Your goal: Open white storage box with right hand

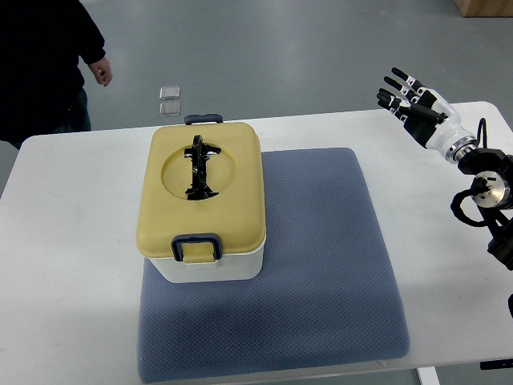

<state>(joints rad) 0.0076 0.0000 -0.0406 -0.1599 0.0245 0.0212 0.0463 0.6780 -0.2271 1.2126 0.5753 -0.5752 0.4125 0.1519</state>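
The white storage box (210, 271) stands on the left part of a blue-grey mat (321, 257). Its yellow lid (232, 192) is shut, with a black handle (199, 168) lying in a round recess and a dark blue latch (197, 245) at the near side and another (203, 119) at the far side. My right hand (405, 98) is raised at the far right of the table, well away from the box, fingers spread and holding nothing. The left arm does not show.
The mat lies on a white table (72, 241). A person in dark clothes stands at the far left corner, a hand (100, 72) hanging by the table. Two small clear squares (169, 100) lie on the floor beyond the table.
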